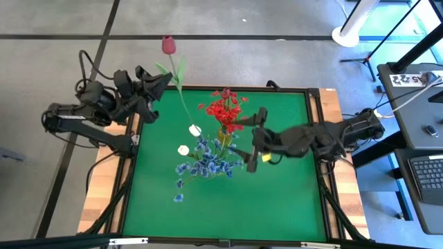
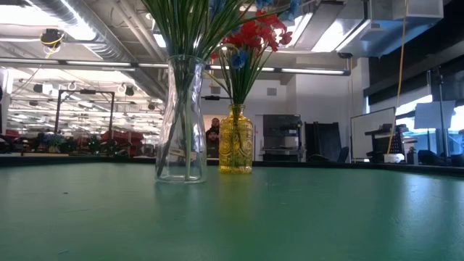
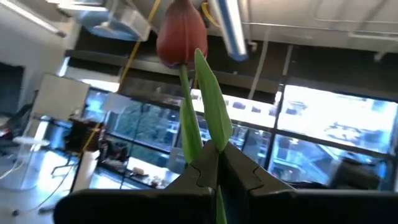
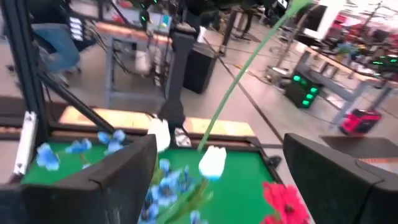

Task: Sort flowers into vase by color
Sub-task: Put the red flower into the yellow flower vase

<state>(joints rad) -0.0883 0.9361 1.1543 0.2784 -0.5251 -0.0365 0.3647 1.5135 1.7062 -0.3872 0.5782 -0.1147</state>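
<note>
Vases: two [image 2: 181, 119] [image 2: 235, 139]; white buds two [image 1: 195, 129] [image 1: 183, 149]; left pincer [image 1: 162, 81] clamps one pink bud [image 1: 168, 45].

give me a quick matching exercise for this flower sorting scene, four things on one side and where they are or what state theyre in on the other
Things:
1. pink tulip bud
2. red flowers
3. blue flowers
4. right end effector

Places or states:
A. in the clear glass vase
B. open, near the two vases over the green mat
C. in the yellow vase
D. held up by its stem in the left end effector, past the mat's far edge

Pairs: 1-D, 2-C, 3-A, 4-B
</note>
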